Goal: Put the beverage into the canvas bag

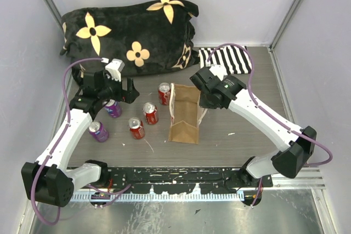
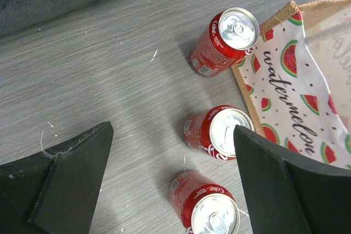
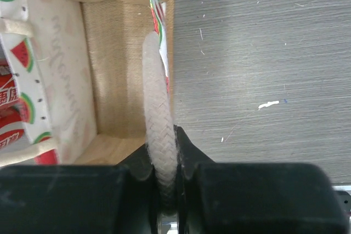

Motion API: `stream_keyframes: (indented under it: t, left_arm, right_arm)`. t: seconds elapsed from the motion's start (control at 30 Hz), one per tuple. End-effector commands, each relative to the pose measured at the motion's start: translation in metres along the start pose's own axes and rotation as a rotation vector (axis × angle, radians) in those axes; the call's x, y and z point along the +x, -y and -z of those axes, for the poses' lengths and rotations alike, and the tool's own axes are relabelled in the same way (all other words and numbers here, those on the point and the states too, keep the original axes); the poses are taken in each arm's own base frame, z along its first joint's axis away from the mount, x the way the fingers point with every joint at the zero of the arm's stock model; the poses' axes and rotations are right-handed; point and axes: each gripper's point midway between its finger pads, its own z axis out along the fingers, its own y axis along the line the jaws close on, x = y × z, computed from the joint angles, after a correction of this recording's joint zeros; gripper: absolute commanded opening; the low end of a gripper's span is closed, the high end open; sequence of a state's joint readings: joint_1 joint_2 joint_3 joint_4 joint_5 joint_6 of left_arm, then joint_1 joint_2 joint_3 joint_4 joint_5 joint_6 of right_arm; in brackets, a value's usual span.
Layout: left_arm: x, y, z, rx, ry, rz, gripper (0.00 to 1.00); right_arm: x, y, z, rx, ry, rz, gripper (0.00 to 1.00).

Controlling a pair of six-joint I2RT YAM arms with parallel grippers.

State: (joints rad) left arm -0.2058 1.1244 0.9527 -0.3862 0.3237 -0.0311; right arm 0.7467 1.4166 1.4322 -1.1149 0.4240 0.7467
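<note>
The tan canvas bag [image 1: 184, 124] stands upright and open at mid-table; its watermelon-print outer side shows in the left wrist view [image 2: 290, 97]. Three red cola cans stand left of it: one at the back [image 1: 164, 93], one in the middle [image 1: 150, 113], one in front [image 1: 136, 128]. My left gripper [image 1: 131, 91] is open and empty, hovering above the table left of the red cans; they show between and beyond its fingers [image 2: 71, 184]. My right gripper [image 3: 164, 173] is shut on the bag's cream rope handle [image 3: 158, 108] at the bag's right rim.
Two purple cans [image 1: 113, 108] [image 1: 98, 131] stand left of the red ones, under the left arm. A black cushion with yellow flowers [image 1: 131, 31] lies along the back. A black-and-white striped cloth [image 1: 225, 58] lies at the back right. Enclosure walls stand on both sides.
</note>
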Motion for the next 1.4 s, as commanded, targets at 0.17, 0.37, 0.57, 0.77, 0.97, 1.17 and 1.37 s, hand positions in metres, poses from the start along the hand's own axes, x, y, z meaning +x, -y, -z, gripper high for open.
stream_keyframes:
  t: [0.17, 0.37, 0.57, 0.77, 0.97, 1.17, 1.37]
  left_arm:
    - [0.002, 0.007, -0.002, 0.017, 0.002, 0.001, 0.98]
    - [0.002, 0.011, -0.006, 0.029, -0.003, -0.005, 0.98]
    - [-0.001, 0.013, -0.010, 0.042, -0.003, -0.011, 0.98]
    - [-0.004, 0.019, -0.015, 0.066, -0.003, -0.017, 0.98]
    - [-0.006, 0.020, -0.019, 0.070, -0.003, -0.023, 0.98]
    - [-0.006, 0.022, -0.022, 0.077, -0.005, -0.025, 0.98]
    - [-0.003, 0.022, -0.025, 0.082, -0.013, -0.022, 0.98]
  right_arm:
    - [0.009, 0.023, 0.030, -0.025, 0.017, -0.024, 0.09]
    - [0.024, 0.021, 0.021, -0.044, -0.024, -0.029, 0.12]
    - [0.032, 0.017, 0.006, -0.040, -0.040, -0.027, 0.14]
    - [0.020, 0.016, 0.003, -0.019, 0.003, -0.024, 0.19]
    - [0.006, 0.011, 0.003, -0.009, 0.032, 0.009, 0.18]
    - [0.002, 0.009, 0.001, -0.013, 0.052, 0.013, 0.16]
    - [-0.005, 0.001, -0.001, -0.032, 0.073, 0.025, 0.12]
